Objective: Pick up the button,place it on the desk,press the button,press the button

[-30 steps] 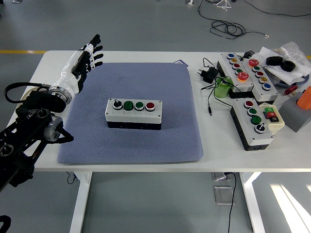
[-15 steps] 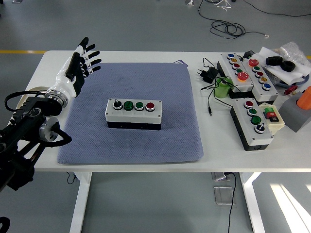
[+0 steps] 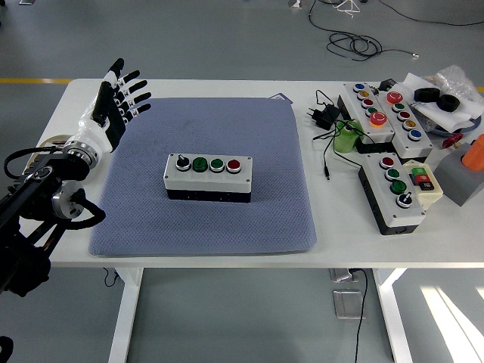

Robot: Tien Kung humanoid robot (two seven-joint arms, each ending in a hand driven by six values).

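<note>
A white button box (image 3: pixel 209 177) with a black base sits in the middle of the blue-grey mat (image 3: pixel 151 219). Its top carries a black knob, two green buttons and a red button. My left hand (image 3: pixel 117 97) is raised over the mat's far left corner, well left of the box, fingers spread and holding nothing. My right arm is out of view.
Three more long button boxes (image 3: pixel 383 112) (image 3: pixel 392 190), a black plug with cable (image 3: pixel 325 115), a green cylinder (image 3: pixel 347 138), black rings on a white sheet (image 3: pixel 436 96) and an orange and grey object (image 3: pixel 470 168) crowd the table's right side.
My left hand has drawn back to the left and toward the table's left edge, away from the button box, staying open. The box has not moved.
</note>
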